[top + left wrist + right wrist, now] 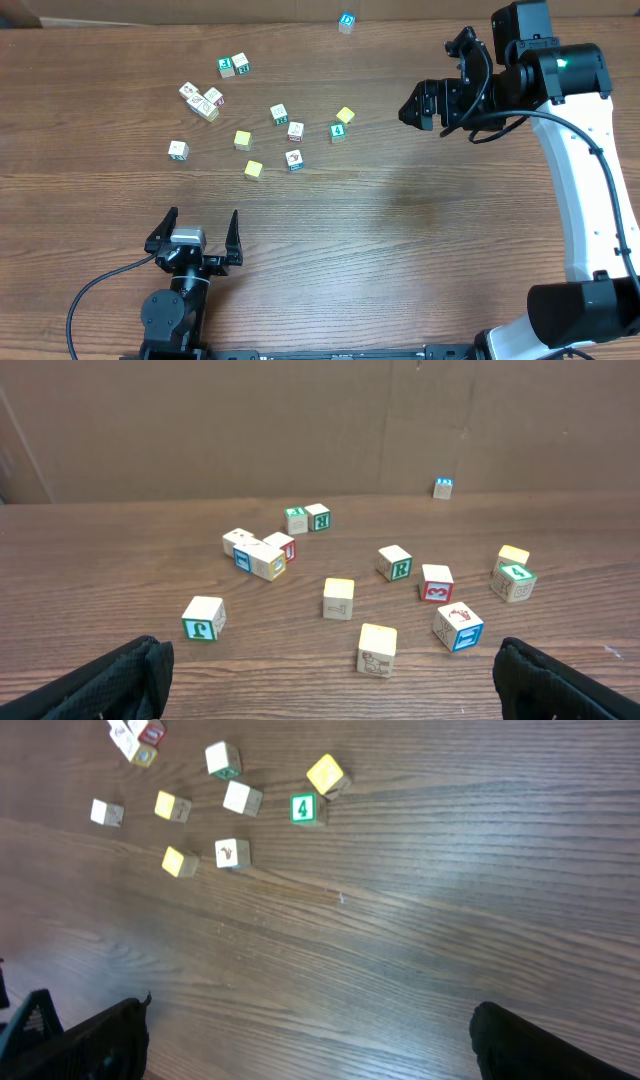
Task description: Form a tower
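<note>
Tower cubes: a touching clump, unstacked. Your left gripper nearer you, right gripper well right of it; both jaws apart.

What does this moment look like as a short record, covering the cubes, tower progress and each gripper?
table: brown wood, cubes scattered at its left-centre
tower: no upright stack visible
closest grouping: touching cluster of cubes lying flat
pair: two cubes side by side
outlier: blue cube alone near the far edge
left gripper: open, empty, at the near edge, facing the cubes
right gripper: open, empty, over bare table right of the cubes
progress: stacking not yet begun
</note>
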`<action>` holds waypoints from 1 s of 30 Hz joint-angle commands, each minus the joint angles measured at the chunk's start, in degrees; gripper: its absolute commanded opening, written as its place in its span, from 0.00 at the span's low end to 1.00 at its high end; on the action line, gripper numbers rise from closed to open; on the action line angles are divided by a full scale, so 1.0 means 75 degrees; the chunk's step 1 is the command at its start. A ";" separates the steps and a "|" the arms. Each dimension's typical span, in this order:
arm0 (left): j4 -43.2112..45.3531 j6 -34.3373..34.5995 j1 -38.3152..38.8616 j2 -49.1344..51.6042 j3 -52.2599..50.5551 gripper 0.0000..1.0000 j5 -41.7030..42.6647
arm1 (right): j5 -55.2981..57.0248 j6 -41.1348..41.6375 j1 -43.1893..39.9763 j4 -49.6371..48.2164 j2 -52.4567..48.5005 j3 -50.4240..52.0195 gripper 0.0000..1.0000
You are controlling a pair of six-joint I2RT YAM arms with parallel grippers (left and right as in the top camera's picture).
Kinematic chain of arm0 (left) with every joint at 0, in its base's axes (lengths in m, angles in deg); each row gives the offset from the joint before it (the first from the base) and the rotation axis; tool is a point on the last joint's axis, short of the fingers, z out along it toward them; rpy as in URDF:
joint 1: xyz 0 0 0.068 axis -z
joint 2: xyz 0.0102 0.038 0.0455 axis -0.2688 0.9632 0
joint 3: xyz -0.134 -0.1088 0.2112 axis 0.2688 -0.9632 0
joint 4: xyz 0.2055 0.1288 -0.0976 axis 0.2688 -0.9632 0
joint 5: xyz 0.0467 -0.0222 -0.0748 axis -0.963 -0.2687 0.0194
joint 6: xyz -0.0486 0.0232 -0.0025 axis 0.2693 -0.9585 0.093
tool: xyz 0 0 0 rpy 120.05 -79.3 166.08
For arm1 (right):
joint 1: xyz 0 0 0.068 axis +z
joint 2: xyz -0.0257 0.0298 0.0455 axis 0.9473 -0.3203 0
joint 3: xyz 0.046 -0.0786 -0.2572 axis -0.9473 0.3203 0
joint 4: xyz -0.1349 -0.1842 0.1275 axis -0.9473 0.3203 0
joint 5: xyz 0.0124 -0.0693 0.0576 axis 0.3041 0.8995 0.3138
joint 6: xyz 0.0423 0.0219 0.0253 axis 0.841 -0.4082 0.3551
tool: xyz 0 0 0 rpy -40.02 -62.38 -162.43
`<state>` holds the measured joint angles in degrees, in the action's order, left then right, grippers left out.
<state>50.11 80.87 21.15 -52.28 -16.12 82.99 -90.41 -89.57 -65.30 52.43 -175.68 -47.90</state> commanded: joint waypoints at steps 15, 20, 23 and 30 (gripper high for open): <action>0.0017 -0.0119 -0.0052 -0.0079 -0.0026 1.00 0.0058 | 0.0379 0.0195 -0.0020 -0.0023 0.0134 -0.0201 1.00; 0.0017 -0.0119 -0.0052 -0.0079 -0.0026 1.00 0.0058 | 0.0379 0.0195 -0.0020 -0.0023 0.0134 -0.0201 1.00; 0.0017 -0.0122 -0.0052 -0.0079 -0.0026 0.99 0.0061 | 0.0379 0.0195 -0.0020 -0.0023 0.0134 -0.0201 1.00; 0.0020 -0.0119 -0.0052 -0.0079 -0.0026 0.99 0.0058 | 0.0379 0.0195 -0.0020 -0.0023 0.0134 -0.0201 1.00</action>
<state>50.11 80.87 21.15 -52.28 -16.12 82.99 -88.07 -88.52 -65.30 52.45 -175.66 -47.90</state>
